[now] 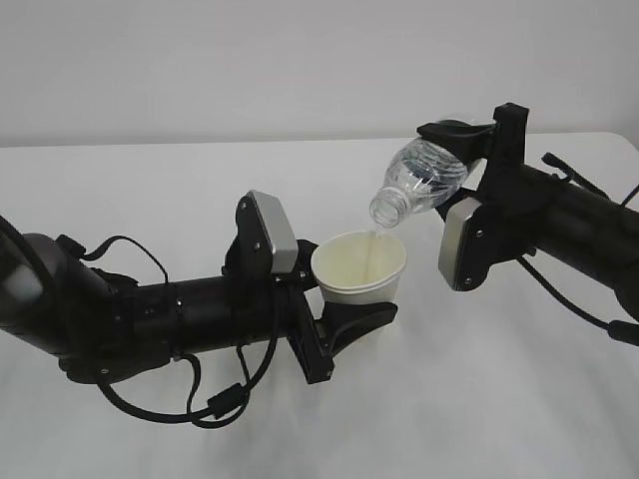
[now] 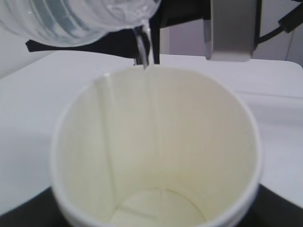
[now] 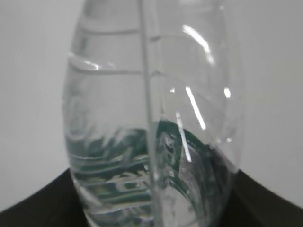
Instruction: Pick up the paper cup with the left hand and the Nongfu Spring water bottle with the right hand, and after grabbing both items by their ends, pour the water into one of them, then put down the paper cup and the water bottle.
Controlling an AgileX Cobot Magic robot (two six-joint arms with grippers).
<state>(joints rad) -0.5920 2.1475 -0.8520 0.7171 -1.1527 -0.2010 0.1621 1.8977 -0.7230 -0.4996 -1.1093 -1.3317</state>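
Observation:
The paper cup (image 1: 359, 267) is white with a cream inside and sits upright above the table, with my left gripper (image 1: 351, 299) shut round its lower wall. In the left wrist view the cup's inside (image 2: 156, 151) fills the frame. My right gripper (image 1: 461, 160) is shut on the base end of the Nongfu Spring water bottle (image 1: 424, 175), which tilts neck-down toward the left. A thin stream of water (image 1: 375, 242) falls from its mouth into the cup, and the stream (image 2: 144, 47) crosses the far rim. The clear ribbed bottle (image 3: 151, 109) with its green label (image 3: 123, 161) fills the right wrist view.
Both arms hang over a white table (image 1: 499, 399) that ends at a grey wall (image 1: 200, 60). Black cables (image 1: 215, 404) loop under the left arm, and another cable (image 1: 569, 299) trails below the right arm.

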